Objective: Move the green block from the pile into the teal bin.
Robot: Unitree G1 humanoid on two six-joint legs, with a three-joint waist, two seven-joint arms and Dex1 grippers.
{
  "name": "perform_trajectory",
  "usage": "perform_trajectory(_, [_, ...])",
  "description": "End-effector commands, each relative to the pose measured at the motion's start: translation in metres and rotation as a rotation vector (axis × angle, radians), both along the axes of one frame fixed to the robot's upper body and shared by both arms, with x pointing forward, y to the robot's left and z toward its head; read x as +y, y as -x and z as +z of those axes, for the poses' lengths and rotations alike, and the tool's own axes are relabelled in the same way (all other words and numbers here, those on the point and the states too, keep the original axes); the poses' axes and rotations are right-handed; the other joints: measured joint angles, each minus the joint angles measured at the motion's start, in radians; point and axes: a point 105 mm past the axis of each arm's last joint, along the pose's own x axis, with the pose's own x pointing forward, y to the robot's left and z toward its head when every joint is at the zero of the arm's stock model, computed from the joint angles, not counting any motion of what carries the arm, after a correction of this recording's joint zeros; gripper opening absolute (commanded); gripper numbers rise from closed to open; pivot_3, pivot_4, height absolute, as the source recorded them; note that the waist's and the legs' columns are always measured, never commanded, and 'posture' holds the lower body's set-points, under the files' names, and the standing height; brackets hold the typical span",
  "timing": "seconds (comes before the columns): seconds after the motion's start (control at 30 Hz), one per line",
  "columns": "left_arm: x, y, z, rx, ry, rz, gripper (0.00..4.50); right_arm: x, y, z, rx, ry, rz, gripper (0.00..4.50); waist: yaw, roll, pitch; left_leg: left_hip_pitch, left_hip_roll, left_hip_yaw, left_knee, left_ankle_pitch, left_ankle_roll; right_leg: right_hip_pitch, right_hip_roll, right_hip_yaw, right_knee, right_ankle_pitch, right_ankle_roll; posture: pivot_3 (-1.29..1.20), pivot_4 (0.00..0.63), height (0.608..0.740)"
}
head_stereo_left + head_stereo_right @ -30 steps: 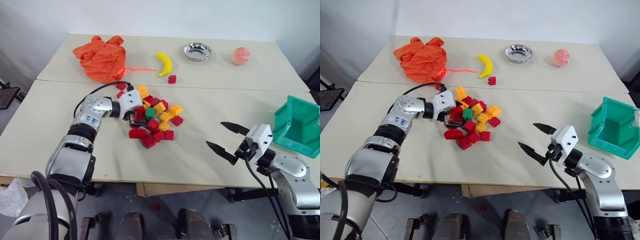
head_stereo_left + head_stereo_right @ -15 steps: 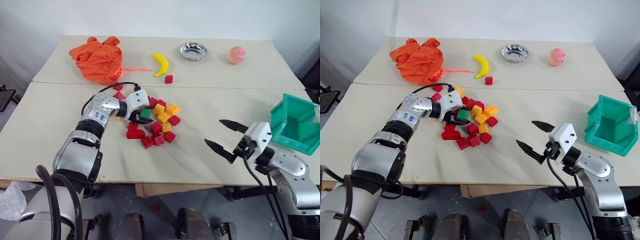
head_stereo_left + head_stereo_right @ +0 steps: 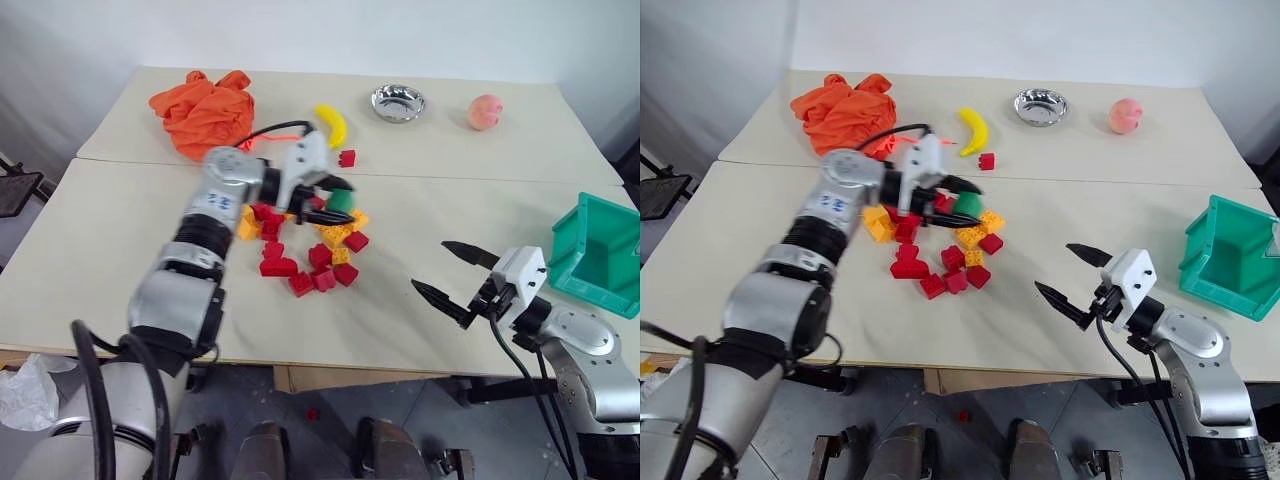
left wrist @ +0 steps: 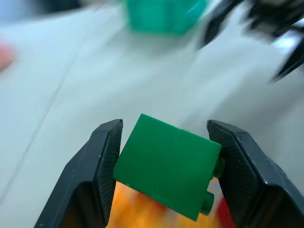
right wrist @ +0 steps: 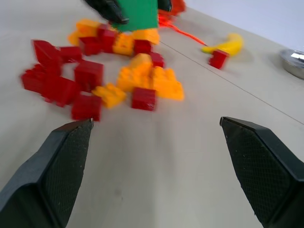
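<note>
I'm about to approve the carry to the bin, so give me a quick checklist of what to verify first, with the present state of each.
1. Green block between the left gripper fingers: ok.
2. Block lifted off the pile: ok.
3. No other brick caught in the grip: ok.
4. Teal bin upright, mouth unobstructed: ok.
5. Right gripper open, holding nothing: ok, though it sits between pile and bin.
6. Firmness of the grip: cannot tell.
</note>
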Motion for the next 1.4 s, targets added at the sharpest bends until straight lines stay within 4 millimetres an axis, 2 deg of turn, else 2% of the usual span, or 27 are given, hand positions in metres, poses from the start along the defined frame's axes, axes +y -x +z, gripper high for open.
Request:
perform_trajectory(0.03, [-0.036,0.007,-0.010,0.004,0.019,-0.004,2.55,-0.027,0.008,0.014,-0.054,0.025,-0.095,4.50,-0.003,0.000,0.000,0.000,0.000,0.000,0.000,0.000,0.000,0.000,0.000,0.000,0.000,0.000,0.000,0.00,0.150,0.740])
perform_trajectory(0.1, [-0.061,0.012,-0.029,0.036,0.010,0.024,2.55,-0.038,0.015,0.014,-0.054,0.037,-0.147,4.50,-0.003,0.000,0.000,0.000,0.000,0.000,0.000,0.000,0.000,0.000,0.000,0.000,0.000,0.000,0.000,0.00,0.150,0.740])
perform_trajectory(0.17, [-0.078,0.018,-0.047,0.030,-0.027,0.035,2.55,-0.044,0.023,0.015,-0.052,0.046,-0.183,4.50,-0.003,0.000,0.000,0.000,0.000,0.000,0.000,0.000,0.000,0.000,0.000,0.000,-0.001,0.000,0.000,0.00,0.150,0.740])
perform_trajectory(0.2, [-0.083,0.020,-0.054,0.018,-0.043,0.035,3.27,-0.046,0.027,0.015,-0.050,0.050,-0.195,4.50,-0.005,0.000,0.000,0.000,0.000,0.000,0.000,0.000,0.000,0.000,0.000,0.000,-0.001,0.000,0.000,0.00,0.150,0.740])
perform_trajectory(0.23, [-0.089,0.023,-0.058,0.032,-0.039,0.041,3.40,-0.047,0.032,0.015,-0.049,0.054,-0.210,4.50,-0.007,0.000,0.000,0.001,0.000,0.000,-0.001,0.000,0.000,0.000,0.000,0.000,-0.001,0.000,0.000,0.00,0.150,0.740])
perform_trajectory(0.3, [-0.097,0.029,-0.052,0.064,0.034,0.019,3.97,-0.049,0.043,0.013,-0.037,0.050,-0.243,4.50,-0.010,0.001,0.000,0.001,0.000,0.000,-0.001,0.000,0.000,0.000,0.000,0.000,-0.001,0.000,0.000,0.00,0.150,0.740])
perform_trajectory(0.37, [-0.096,0.029,-0.043,0.045,0.096,0.009,4.46,-0.049,0.049,0.012,-0.026,0.042,-0.257,4.50,-0.008,0.001,0.000,0.001,0.000,0.000,-0.001,0.000,0.000,-0.001,0.000,0.000,0.000,0.000,0.000,0.00,0.150,0.740])
perform_trajectory(0.43, [-0.087,0.026,-0.036,0.034,0.129,-0.003,4.46,-0.050,0.051,0.010,-0.013,0.045,-0.260,4.50,-0.006,0.001,0.000,0.001,0.000,0.000,0.001,0.000,0.001,0.000,0.000,0.001,-0.001,0.000,0.000,0.00,0.150,0.740])
perform_trajectory(0.5, [-0.071,0.021,-0.029,0.041,0.170,-0.012,4.46,-0.050,0.050,0.008,-0.005,0.046,-0.261,4.50,-0.006,0.001,0.000,0.001,0.000,0.000,0.001,-0.001,0.001,0.001,0.000,0.001,-0.001,0.000,0.000,0.00,0.150,0.740])
perform_trajectory(0.6, [-0.020,0.013,-0.016,0.034,0.253,-0.029,4.46,-0.040,0.041,0.010,0.015,0.047,-0.212,4.50,-0.016,0.002,-0.001,0.001,0.000,0.000,0.000,-0.001,0.001,0.000,0.000,0.001,0.000,0.000,0.000,0.00,0.150,0.740])
perform_trajectory(0.67, [0.007,0.013,-0.013,0.019,0.280,-0.041,4.46,-0.036,0.037,0.010,0.035,0.040,-0.187,4.50,-0.023,0.002,-0.001,0.002,0.001,0.001,0.000,-0.001,0.001,-0.001,0.000,0.002,0.001,0.000,-0.001,0.00,0.150,0.740])
perform_trajectory(0.77, [0.068,0.019,-0.015,-0.010,0.249,-0.015,4.46,-0.019,0.030,0.002,0.126,0.065,-0.070,4.50,-0.029,0.003,-0.001,0.002,0.001,0.000,0.000,0.000,0.001,-0.001,0.000,0.002,0.003,-0.001,-0.001,0.00,0.150,0.740])
perform_trajectory(0.93, [0.131,0.039,-0.015,-0.042,0.216,0.087,4.46,-0.008,0.016,-0.010,0.233,0.198,0.068,4.50,-0.023,0.002,-0.001,0.001,0.001,0.000,0.001,0.000,0.001,0.000,0.000,0.002,0.002,0.000,-0.001,0.00,0.150,0.740])
perform_trajectory(1.03, [0.149,0.059,-0.024,-0.028,0.170,0.109,4.46,-0.016,-0.003,-0.012,0.245,0.272,0.068,4.50,-0.008,0.002,-0.001,0.001,0.001,-0.001,0.003,-0.001,0.001,0.000,0.000,0.002,0.002,0.000,0.000,0.00,0.150,0.740])
perform_trajectory(1.13, [0.159,0.074,-0.037,0.003,0.118,0.123,4.46,-0.023,-0.017,-0.019,0.289,0.338,0.075,4.50,-0.006,0.002,-0.001,0.001,0.001,-0.001,0.003,-0.001,0.001,0.000,0.000,0.002,0.003,0.000,0.000,0.00,0.150,0.740])
perform_trajectory(1.23, [0.160,0.082,-0.044,0.024,0.100,0.128,4.46,-0.026,-0.023,-0.026,0.346,0.405,0.124,4.50,-0.006,0.002,-0.001,0.001,0.001,-0.001,0.003,-0.001,0.001,0.000,0.000,0.002,0.002,0.000,0.000,0.00,0.150,0.740])
perform_trajectory(1.33, [0.154,0.085,-0.043,0.038,0.115,0.120,4.46,-0.025,-0.026,-0.024,0.383,0.411,0.166,4.50,-0.008,0.002,-0.001,0.001,0.001,0.000,0.003,-0.001,0.001,0.000,0.000,0.002,0.002,0.000,0.000,0.00,0.150,0.740])
perform_trajectory(1.37, [0.152,0.086,-0.042,0.040,0.117,0.116,4.50,-0.023,-0.027,-0.023,0.386,0.408,0.180,4.20,-0.009,0.002,-0.001,0.001,0.001,0.000,0.003,-0.001,0.001,0.000,0.000,0.002,0.002,0.000,0.000,0.00,0.150,0.740])
perform_trajectory(1.4, [0.150,0.086,-0.042,0.040,0.118,0.113,4.50,-0.022,-0.028,-0.021,0.378,0.410,0.196,4.09,-0.009,0.002,-0.001,0.001,0.001,0.000,0.003,-0.001,0.001,0.000,0.000,0.002,0.003,0.000,0.000,0.00,0.150,0.740])
